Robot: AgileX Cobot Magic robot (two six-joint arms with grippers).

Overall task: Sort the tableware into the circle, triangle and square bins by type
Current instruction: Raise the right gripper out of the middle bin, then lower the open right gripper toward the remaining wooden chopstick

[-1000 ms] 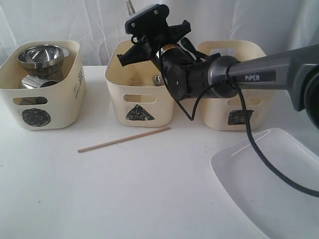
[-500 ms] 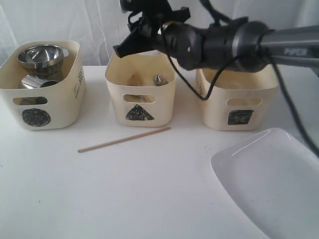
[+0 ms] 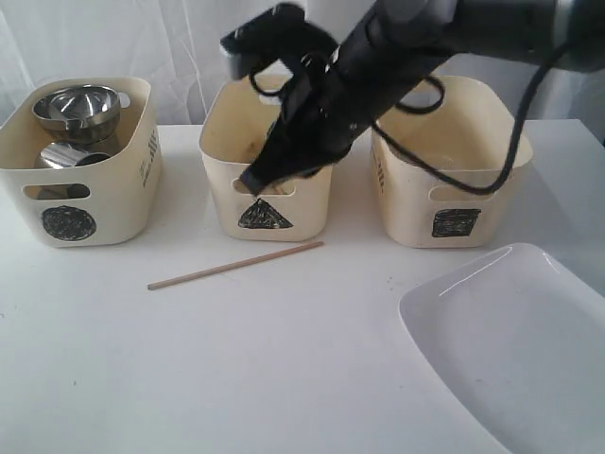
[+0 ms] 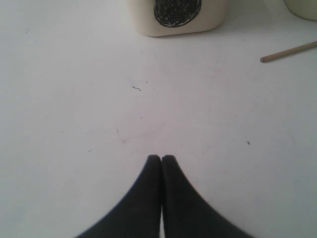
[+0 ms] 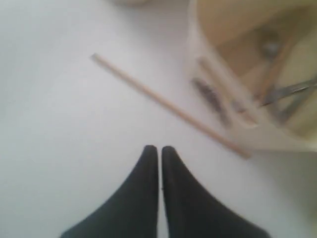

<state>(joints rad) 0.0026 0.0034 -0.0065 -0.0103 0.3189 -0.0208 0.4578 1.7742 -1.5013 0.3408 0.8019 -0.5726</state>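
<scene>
Three cream bins stand in a row at the back of the white bench [image 3: 284, 359]: the circle bin [image 3: 95, 199] on the left, the triangle bin [image 3: 219, 180] in the middle and the square bin [image 3: 454, 189] on the right, each with its black shape drawn on the front wall. A steel bowl [image 3: 76, 109] sits on top in the circle bin, with another shiny steel vessel [image 3: 64, 154] tucked under it. The right arm [image 3: 425, 38] reaches across from the right and slants down in front of the triangle bin. The right tool [image 5: 159, 148] hangs over the bare bench just ahead of that bin's front wall, its two black fingers pressed together with nothing between them. A single wooden chopstick [image 3: 236, 265] lies flat on the bench in front of the triangle bin, angled, apart from the bin and from the tool. From the right wrist camera some steel cutlery [image 5: 292, 91] shows inside the triangle bin, too blurred for me to tell which pieces. The large white plate [image 3: 510, 350] rests on the bench at the near right, in front of the square bin and well apart from the chopstick. The left tool [image 4: 161, 157] hovers well above the bench in front of the circle bin, its fingers also closed tight and holding nothing.
</scene>
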